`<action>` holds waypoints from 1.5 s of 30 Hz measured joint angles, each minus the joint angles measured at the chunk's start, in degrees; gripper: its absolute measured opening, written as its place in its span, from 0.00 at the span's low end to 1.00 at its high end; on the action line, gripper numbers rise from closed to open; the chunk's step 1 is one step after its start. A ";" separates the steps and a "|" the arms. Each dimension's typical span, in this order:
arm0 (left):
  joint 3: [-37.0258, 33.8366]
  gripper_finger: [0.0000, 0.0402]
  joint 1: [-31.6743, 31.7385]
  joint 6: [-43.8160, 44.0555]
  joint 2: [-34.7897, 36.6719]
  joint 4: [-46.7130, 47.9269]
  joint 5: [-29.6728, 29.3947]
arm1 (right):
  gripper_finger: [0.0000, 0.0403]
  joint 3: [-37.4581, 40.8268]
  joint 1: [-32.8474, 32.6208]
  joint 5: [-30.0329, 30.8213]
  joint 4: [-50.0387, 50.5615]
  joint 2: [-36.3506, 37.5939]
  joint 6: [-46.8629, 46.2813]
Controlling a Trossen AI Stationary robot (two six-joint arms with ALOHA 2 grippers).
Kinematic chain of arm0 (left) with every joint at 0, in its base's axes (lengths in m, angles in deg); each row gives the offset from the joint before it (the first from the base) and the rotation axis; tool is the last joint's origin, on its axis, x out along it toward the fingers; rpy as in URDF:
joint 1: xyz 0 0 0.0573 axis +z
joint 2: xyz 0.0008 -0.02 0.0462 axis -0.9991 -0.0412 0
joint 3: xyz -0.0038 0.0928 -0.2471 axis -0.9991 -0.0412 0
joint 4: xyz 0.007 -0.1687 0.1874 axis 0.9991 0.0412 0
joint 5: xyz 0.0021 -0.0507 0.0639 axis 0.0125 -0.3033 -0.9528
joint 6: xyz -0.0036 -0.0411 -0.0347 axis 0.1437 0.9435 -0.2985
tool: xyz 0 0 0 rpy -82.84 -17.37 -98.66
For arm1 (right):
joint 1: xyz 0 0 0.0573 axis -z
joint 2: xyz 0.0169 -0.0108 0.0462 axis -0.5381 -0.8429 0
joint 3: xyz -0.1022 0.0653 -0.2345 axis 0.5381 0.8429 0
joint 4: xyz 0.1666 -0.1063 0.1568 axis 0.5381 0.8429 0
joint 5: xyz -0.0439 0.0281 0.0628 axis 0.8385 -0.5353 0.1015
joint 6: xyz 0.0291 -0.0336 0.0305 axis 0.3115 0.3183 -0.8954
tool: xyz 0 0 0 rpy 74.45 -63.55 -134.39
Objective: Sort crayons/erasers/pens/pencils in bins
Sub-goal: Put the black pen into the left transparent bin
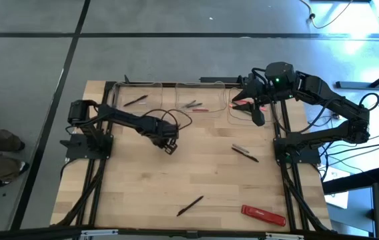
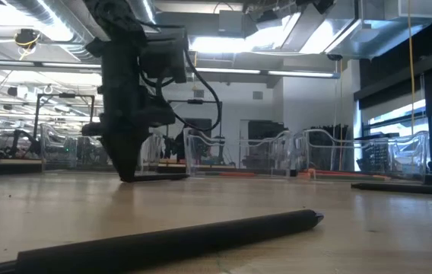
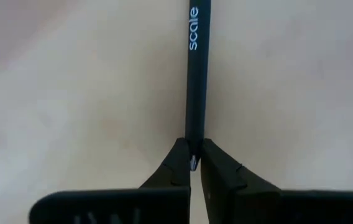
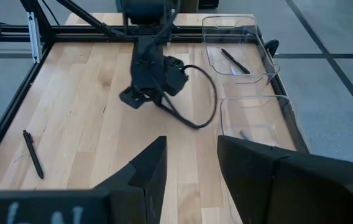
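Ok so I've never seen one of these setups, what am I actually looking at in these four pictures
Two robot arms work at a wooden table. One picture looks straight down, one sits at tabletop level, and two come from cameras on the arms' wrists. The left gripper is down at the table, shut on a black pen; its wrist camera shows the fingers pinching the pen's end. The right gripper is open, over the clear bins along the far edge. Loose on the table: more pens and a flat red bar.
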 joint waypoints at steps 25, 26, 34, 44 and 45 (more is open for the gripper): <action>0.05 0.02 -3.50 -0.26 0.12 3.33 1.80 | 0.36 0.00 0.00 -0.02 -0.02 0.00 0.08; 0.05 0.02 -3.49 -0.25 0.12 3.33 1.96 | 0.36 0.00 0.00 -0.02 -0.02 0.00 0.08; -0.25 0.01 -3.51 0.21 3.55 3.22 3.80 | 0.36 0.00 -0.01 -0.04 -0.02 0.00 0.08; -0.17 0.00 -2.89 2.45 13.68 4.34 0.23 | 0.36 0.00 -0.01 -0.07 0.00 0.00 0.08; -0.17 0.00 -2.76 3.14 14.53 4.31 -0.28 | 0.36 0.00 -0.01 -0.07 0.01 0.00 0.08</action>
